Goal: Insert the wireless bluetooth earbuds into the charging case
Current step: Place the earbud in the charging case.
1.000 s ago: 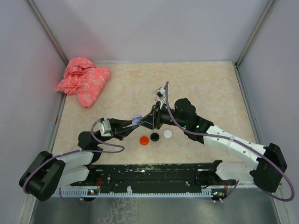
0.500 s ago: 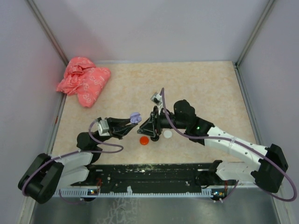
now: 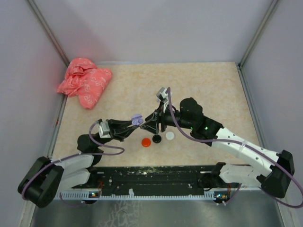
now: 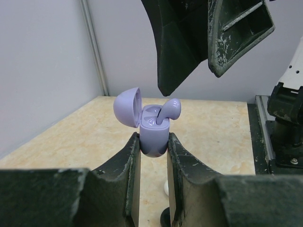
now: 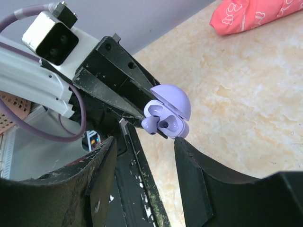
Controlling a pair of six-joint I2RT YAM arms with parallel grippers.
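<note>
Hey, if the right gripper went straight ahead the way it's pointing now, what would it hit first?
Most likely the lilac earbud sticking out of the open lilac charging case that the left gripper holds, though the depth is hard to judge. The right gripper is open.

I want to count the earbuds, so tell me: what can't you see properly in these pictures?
- Left wrist view: the left claw hides the bottom of the lilac case and nearly all of the discs below.
- Both wrist views: whether the case's second slot is filled is unclear; the earbud sticking out gets in the way.
- Top view: the earbud is too small to see.
</note>
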